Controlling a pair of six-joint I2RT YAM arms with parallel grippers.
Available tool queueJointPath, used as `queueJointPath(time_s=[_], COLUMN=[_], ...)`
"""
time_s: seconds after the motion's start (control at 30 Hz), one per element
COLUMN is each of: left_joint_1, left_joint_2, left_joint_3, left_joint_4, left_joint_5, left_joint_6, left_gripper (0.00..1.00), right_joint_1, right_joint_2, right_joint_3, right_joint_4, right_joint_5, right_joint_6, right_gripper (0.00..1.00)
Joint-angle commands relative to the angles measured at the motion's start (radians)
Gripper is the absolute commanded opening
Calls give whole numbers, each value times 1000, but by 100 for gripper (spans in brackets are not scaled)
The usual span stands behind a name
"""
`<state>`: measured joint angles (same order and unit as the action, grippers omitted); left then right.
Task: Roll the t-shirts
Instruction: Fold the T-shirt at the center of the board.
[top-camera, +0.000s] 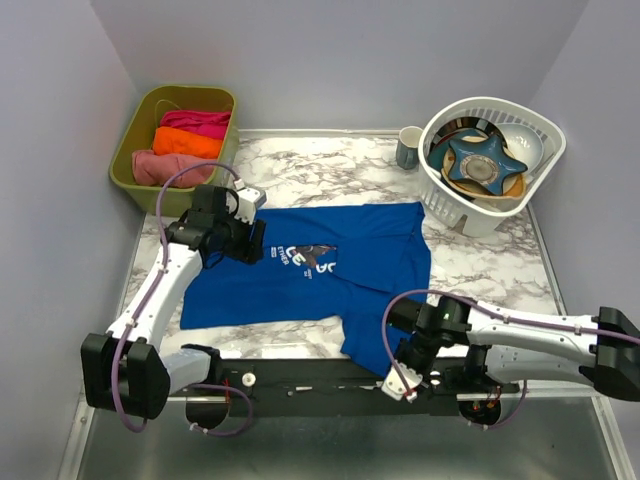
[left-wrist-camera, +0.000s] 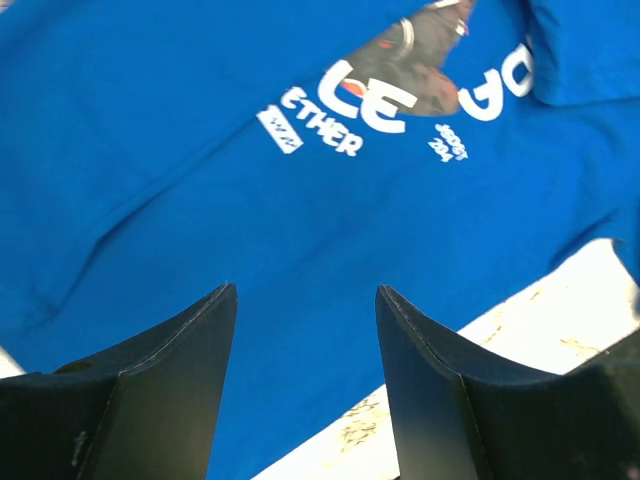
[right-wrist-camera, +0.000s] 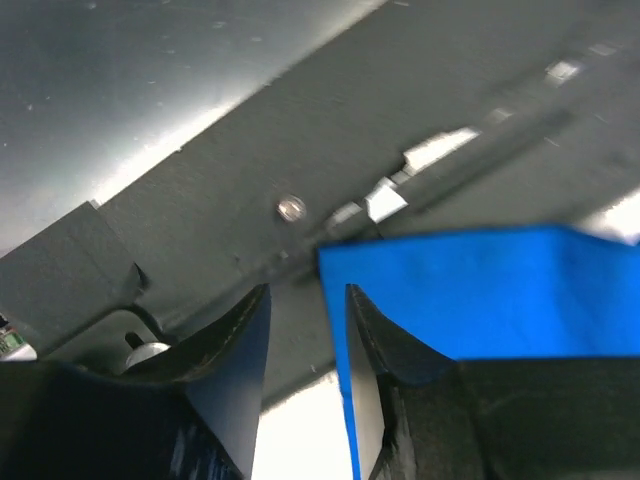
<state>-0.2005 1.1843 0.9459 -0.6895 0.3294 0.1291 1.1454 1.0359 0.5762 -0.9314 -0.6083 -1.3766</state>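
Observation:
The royal-blue t-shirt (top-camera: 330, 265) lies spread flat on the marble table (top-camera: 480, 265), its dark chest graphic and white lettering (left-wrist-camera: 375, 100) facing up. My left gripper (top-camera: 256, 244) hovers over the shirt's left part, open, with flat blue cloth (left-wrist-camera: 300, 230) showing between its fingers (left-wrist-camera: 205, 340). At the table's near edge my right gripper (top-camera: 398, 378) is by the shirt's lower right corner (right-wrist-camera: 470, 290). Its jaws stand apart. The cloth's edge runs along the inner face of one finger (right-wrist-camera: 375, 330) and is not pinched.
A green bin (top-camera: 128, 150) holding rolled pink and orange shirts sits at the back left. At the back right stand a white basket (top-camera: 455, 205) full of dishes and a grey mug (top-camera: 408, 148). A black rail (top-camera: 320, 378) with the arm bases runs along the near edge.

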Motion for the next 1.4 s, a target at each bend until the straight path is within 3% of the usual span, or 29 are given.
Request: queueJointPath(time_s=[0.0, 0.2, 0.57, 0.6, 0.63, 0.73, 0.9, 1.07, 1.23, 1.37], left_joint_1=[55, 122, 181, 181, 181, 191, 269, 366, 440, 558], left_joint_2=[-70, -138, -193, -192, -192, -181, -97, -15, 1, 47], left_joint_3=[-6, -48, -84, -82, -82, -81, -4, 129, 151, 32], left_joint_4=[-5, -16, -36, -39, -47, -54, -83, -297, -438, -452], left_joint_5=[-32, -23, -13, -15, -16, -9, -24, -54, -81, -49], left_joint_6=[20, 6, 3, 7, 26, 33, 53, 55, 327, 508], left_gripper=[66, 66, 66, 66, 66, 66, 69, 67, 68, 63], right_joint_1=[71, 112, 211, 220, 226, 226, 185, 168, 106, 42], right_joint_2=[47, 102, 203, 214, 222, 222, 97, -54, -106, -87], right_joint_3=[-47, -53, -30, -30, -33, -50, -6, 22, 16, 33], right_joint_4=[110, 204, 227, 238, 249, 289, 192, 108, 65, 103], right_joint_5=[68, 111, 156, 162, 183, 240, 277, 295, 312, 318], right_joint_6=[40, 93, 152, 157, 168, 197, 254, 371, 410, 424], right_gripper=[43, 40, 38, 34, 18, 3, 1, 1, 1, 1])
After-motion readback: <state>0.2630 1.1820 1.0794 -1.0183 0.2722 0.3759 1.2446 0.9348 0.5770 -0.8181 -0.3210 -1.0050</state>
